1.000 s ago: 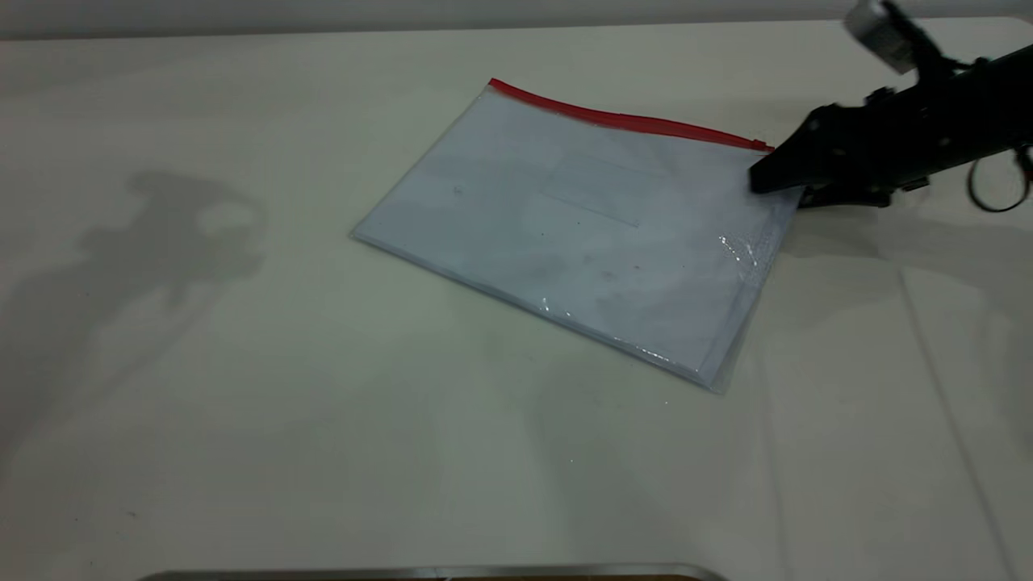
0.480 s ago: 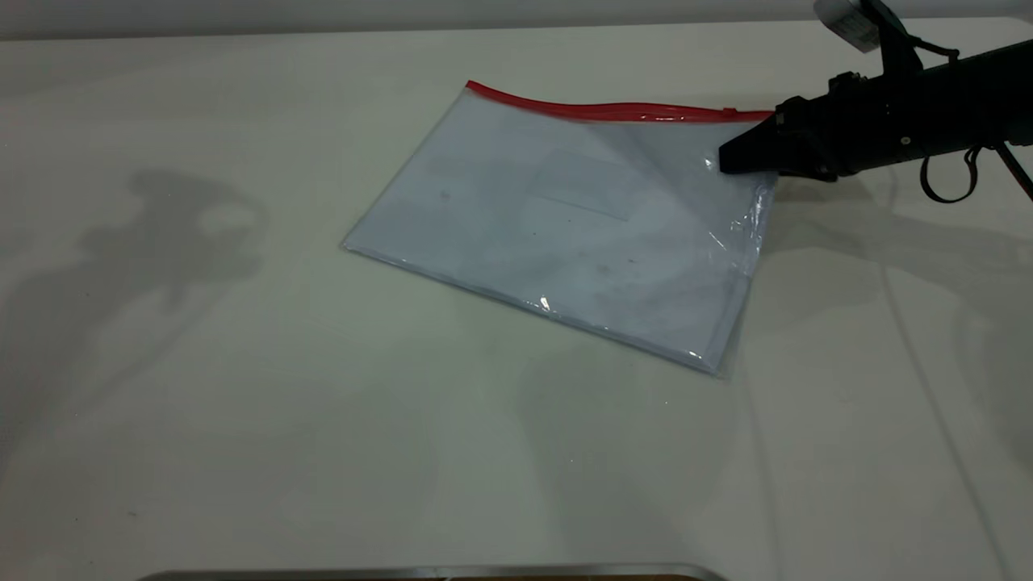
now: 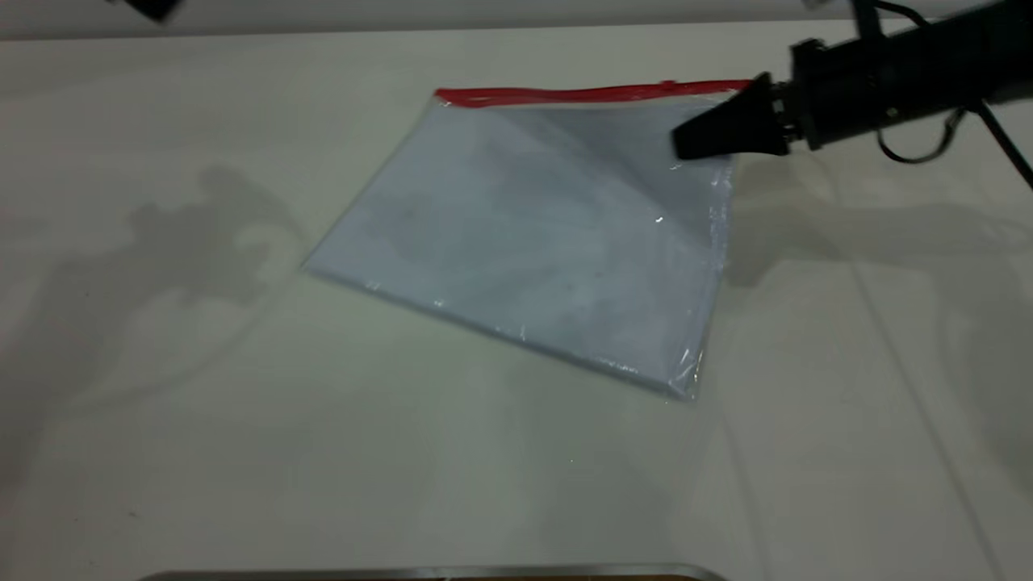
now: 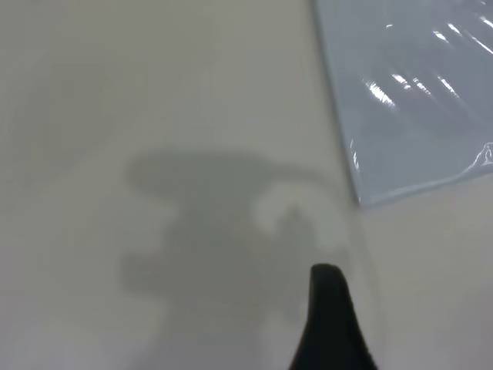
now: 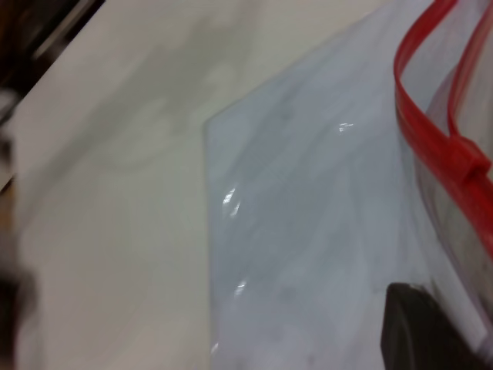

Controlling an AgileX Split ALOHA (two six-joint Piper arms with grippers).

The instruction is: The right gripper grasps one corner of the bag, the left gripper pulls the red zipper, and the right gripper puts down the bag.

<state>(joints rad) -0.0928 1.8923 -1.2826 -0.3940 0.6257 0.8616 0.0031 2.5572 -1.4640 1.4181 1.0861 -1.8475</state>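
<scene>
The bag (image 3: 533,226) is a clear pouch with white paper inside; its near edge lies on the table. My right gripper (image 3: 694,141), black with a looped cable, is shut on the bag at the corner where the red zipper (image 3: 581,94) ends, and holds that edge raised. A small red slider tab (image 3: 668,84) sits near that corner. The right wrist view shows the bag (image 5: 308,231), the red zipper (image 5: 431,131) with its two strips parted, and one black fingertip (image 5: 416,331). My left gripper (image 3: 149,8) hangs high at the far left; its wrist view shows it (image 4: 327,289) above bare table, apart from the bag's corner (image 4: 400,116).
The white table (image 3: 242,444) carries arm shadows at left and right. A metal rim (image 3: 436,573) runs along the near bottom edge. A dark table border (image 5: 46,38) shows in the right wrist view.
My right gripper has risen and moved left with the zipper corner, lifting the red edge and dragging the bag leftward. The left gripper has come into view at the top left.
</scene>
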